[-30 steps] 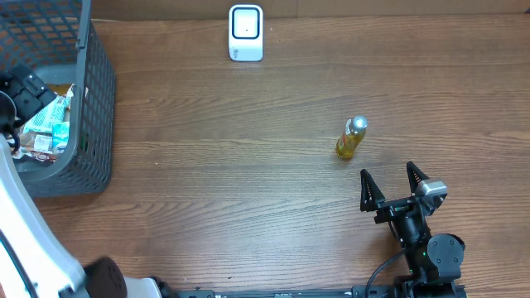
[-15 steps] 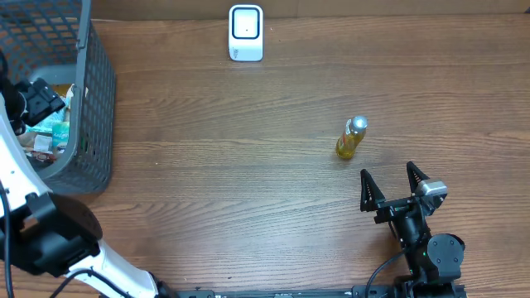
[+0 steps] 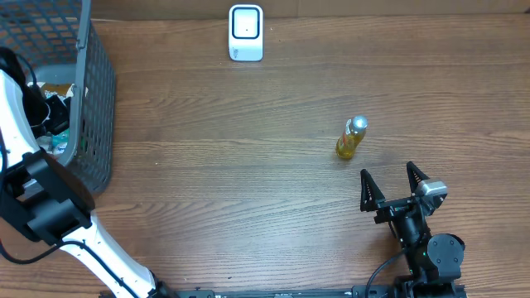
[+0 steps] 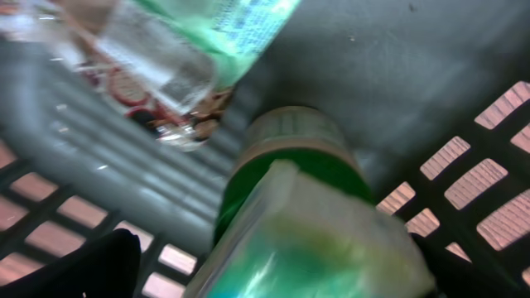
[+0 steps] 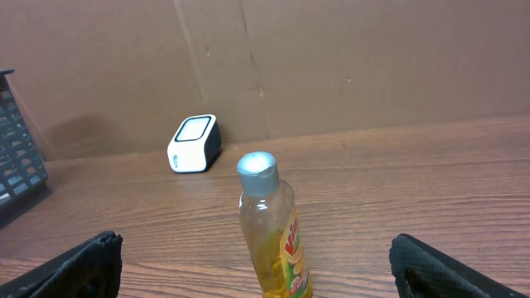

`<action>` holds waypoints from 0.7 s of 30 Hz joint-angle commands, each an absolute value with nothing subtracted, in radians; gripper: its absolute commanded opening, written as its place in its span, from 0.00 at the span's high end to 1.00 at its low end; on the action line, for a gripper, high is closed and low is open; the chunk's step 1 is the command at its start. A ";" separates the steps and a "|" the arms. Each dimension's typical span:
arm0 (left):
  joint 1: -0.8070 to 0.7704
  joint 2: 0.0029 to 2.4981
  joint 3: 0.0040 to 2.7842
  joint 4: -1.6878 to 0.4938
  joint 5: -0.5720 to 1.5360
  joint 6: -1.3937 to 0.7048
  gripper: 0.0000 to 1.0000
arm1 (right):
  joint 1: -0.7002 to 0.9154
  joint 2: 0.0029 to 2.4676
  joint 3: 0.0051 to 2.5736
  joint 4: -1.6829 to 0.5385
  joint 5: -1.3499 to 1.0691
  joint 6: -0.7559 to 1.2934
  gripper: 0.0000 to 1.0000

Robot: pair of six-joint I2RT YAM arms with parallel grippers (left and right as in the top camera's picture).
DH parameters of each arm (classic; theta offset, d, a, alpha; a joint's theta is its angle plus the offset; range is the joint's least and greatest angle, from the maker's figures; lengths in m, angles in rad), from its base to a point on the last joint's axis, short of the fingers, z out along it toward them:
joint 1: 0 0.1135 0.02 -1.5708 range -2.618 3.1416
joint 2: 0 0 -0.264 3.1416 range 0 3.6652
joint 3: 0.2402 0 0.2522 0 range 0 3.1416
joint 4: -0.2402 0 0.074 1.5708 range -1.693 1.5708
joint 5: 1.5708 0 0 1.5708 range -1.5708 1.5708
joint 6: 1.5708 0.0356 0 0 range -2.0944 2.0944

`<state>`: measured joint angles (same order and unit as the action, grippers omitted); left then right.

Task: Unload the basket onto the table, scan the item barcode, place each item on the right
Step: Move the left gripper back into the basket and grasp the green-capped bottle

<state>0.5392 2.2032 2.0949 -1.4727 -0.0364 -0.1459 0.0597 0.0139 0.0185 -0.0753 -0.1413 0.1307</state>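
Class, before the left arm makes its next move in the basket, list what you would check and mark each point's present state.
1. Left gripper sits inside the basket: ok.
2. Green bottle lies right in front of it: ok.
3. Barcode on that bottle in view: not ok.
4. Scanner stands uncovered: ok.
5. Right gripper is open, apart from the upright yellow bottle: ok.
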 commanded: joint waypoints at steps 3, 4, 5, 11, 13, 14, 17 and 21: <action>0.543 2.236 2.095 -1.461 0.027 -0.085 0.01 | 0.064 0.003 0.008 -0.070 -0.133 0.131 0.00; 0.543 2.236 2.095 -1.459 0.027 -0.085 0.01 | 0.064 0.003 0.008 -0.070 -0.133 0.131 0.00; 0.543 2.236 2.095 -1.459 0.027 -0.085 0.00 | 0.064 0.003 0.008 -0.070 -0.133 0.131 0.00; 0.542 2.237 2.090 -1.469 0.028 -0.089 0.00 | 0.064 0.003 0.008 -0.070 -0.133 0.131 0.00; 0.540 2.237 2.073 -1.462 0.027 -0.092 0.01 | 0.064 0.003 0.008 -0.070 -0.133 0.131 0.00; 0.540 2.237 2.064 -1.456 0.027 -0.092 0.01 | 0.064 0.003 0.008 -0.070 -0.133 0.130 0.00; 0.540 2.237 2.033 -1.440 0.028 -0.093 0.00 | 0.064 0.003 0.008 -0.070 -0.133 0.131 0.00; 0.540 2.237 1.994 -1.411 0.072 -0.092 0.00 | 0.064 0.003 0.008 -0.070 -0.133 0.131 0.00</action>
